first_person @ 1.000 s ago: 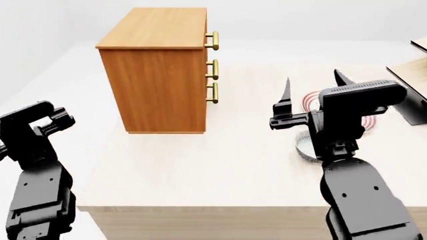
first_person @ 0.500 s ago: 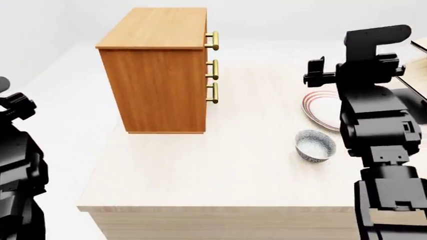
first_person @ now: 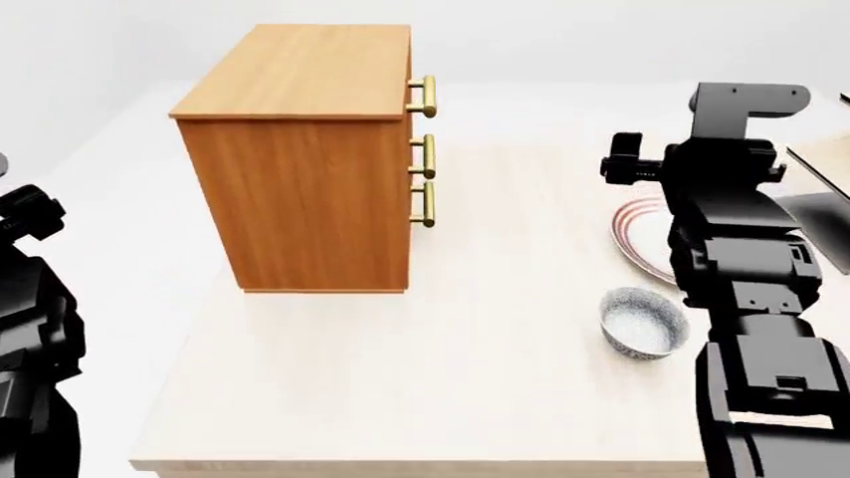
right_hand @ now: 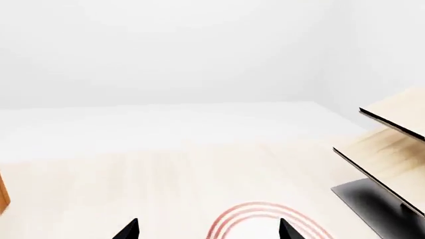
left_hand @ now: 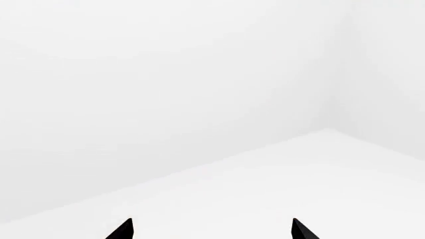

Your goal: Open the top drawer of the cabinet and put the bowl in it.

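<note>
The cabinet stands at the table's back left with its three drawers facing right, all shut. The top drawer shows only by its brass handle. The bowl sits upright on the table at the front right, apart from both arms. My right arm is raised beside the bowl. My right gripper is open and empty, with its tips over the plate. My left gripper is open and empty, facing only white floor and wall. My left arm is off the table's left side.
A flat plate with red rim rings lies behind the bowl, partly hidden by my right arm. A pale tilted shelf rack on a dark base stands at the far right. The light wood table ends close in front.
My right arm has risen from low over the bowl to upright, uncovering the bowl. My left arm has drawn back to the left edge. The head view has shifted slightly.
</note>
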Motion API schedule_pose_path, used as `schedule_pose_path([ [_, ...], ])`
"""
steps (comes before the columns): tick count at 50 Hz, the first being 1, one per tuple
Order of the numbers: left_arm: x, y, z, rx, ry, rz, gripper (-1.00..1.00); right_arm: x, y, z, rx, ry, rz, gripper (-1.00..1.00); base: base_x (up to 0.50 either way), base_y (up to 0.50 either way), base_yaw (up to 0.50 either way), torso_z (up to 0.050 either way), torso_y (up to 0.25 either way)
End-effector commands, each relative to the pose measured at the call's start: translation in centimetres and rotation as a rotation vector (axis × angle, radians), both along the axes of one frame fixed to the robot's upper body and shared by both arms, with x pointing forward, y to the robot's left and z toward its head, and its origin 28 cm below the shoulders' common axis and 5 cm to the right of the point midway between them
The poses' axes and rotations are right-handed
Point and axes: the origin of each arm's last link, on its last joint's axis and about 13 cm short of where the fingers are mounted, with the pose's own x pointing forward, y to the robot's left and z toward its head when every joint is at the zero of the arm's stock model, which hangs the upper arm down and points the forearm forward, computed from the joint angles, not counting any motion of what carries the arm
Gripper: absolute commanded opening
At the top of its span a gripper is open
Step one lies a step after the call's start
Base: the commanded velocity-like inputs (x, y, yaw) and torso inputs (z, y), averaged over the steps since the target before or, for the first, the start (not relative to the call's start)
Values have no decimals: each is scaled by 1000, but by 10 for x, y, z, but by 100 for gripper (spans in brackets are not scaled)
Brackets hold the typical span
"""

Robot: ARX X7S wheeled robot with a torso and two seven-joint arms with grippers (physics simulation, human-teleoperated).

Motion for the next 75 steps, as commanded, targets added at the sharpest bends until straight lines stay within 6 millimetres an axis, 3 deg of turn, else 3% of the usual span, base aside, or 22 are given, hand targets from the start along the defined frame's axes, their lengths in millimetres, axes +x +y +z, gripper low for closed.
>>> schedule_pose_path([
  [1,0,1,3,-8,0,-2,100,-5,-3,6,43,-13,8,100,500,0,0,0,0],
  [49,-1,5,6,4,-7,17,100,-6,-3,6,97,-29,21,100,500,0,0,0,0],
  [53,-1,6,6,4,-8,20,100,-5,6,6,200,-67,104,100,0,0,0,0,0],
  [65,-3,8,5,7,-5,43,100,0,70,-11,642,1,563,100,0,0,0,0,0],
  [75,-3,7,4,11,-1,41,100,10,90,-28,812,30,626,100,0,0,0,0,0],
])
